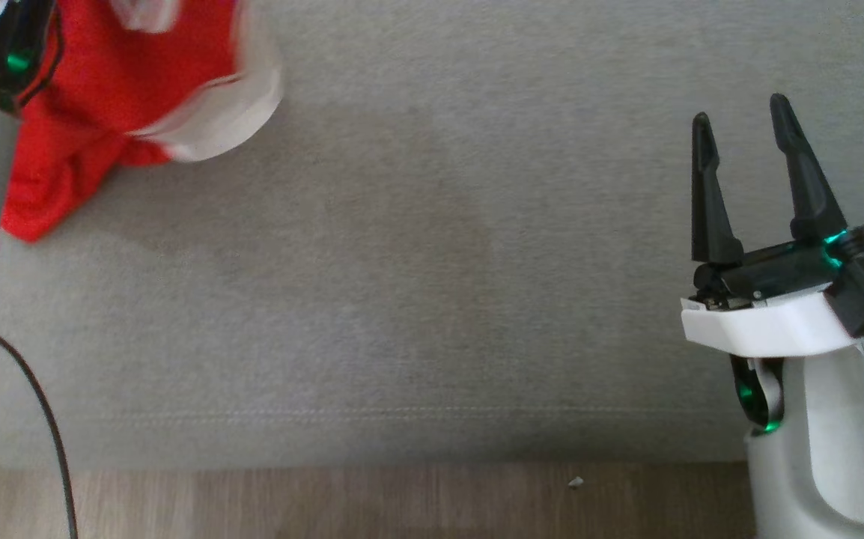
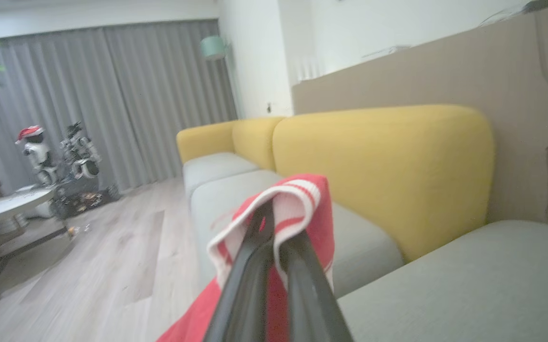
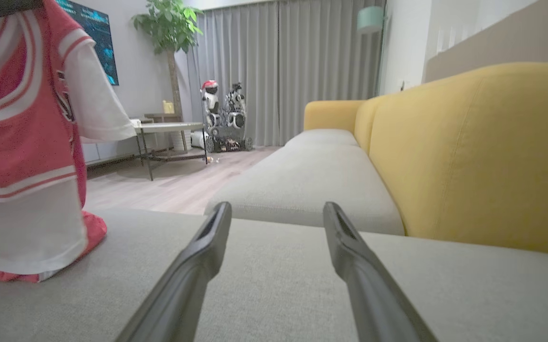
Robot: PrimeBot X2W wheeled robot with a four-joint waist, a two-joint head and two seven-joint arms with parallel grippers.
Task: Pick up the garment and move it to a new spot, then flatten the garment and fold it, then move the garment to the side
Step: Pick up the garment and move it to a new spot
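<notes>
At far left, left claw (image 2: 274, 228) pressed together on the white striped edge of the red and white cloth shirt (image 1: 102, 97). Hanging from that claw, bottom end touching the grey soft sofa seat (image 1: 402, 262). At right, right claw (image 1: 739, 123) spread wide, holding nothing, low over the seat. Could slip out, with only a thin bit of edge pinched. Could drag and bunch up, with the bottom rubbing on the seat.
</notes>
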